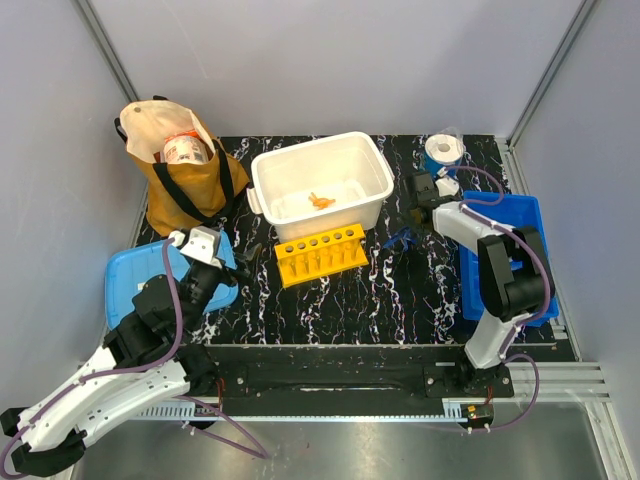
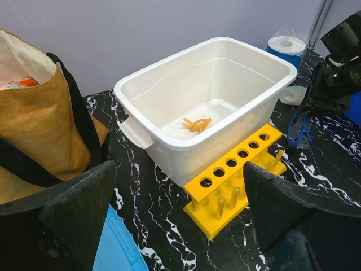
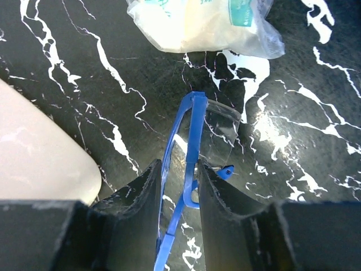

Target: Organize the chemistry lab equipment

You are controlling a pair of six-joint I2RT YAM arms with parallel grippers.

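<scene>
The clear safety glasses with a blue frame (image 3: pixel 194 124) stand on the black marble table right of the white tub (image 1: pixel 370 150). My right gripper (image 3: pixel 179 166) is closing on their folded blue arms; they also show below it in the top view (image 1: pixel 400 238). A small clear packet (image 3: pixel 203 22) lies just beyond the glasses. A tiny orange knotted piece (image 2: pixel 196 124) lies inside the tub. My left gripper (image 2: pixel 179 169) is open and empty, high over the table, left of the yellow tube rack (image 2: pixel 237 175). No thin clear tubes are in view.
A brown cloth bag (image 1: pixel 180 185) stands at the back left. A light blue lid (image 1: pixel 125 285) lies under my left arm. A dark blue bin (image 1: pixel 530 215) sits at the right edge. A blue and white roll (image 1: pixel 443 152) stands at the back right.
</scene>
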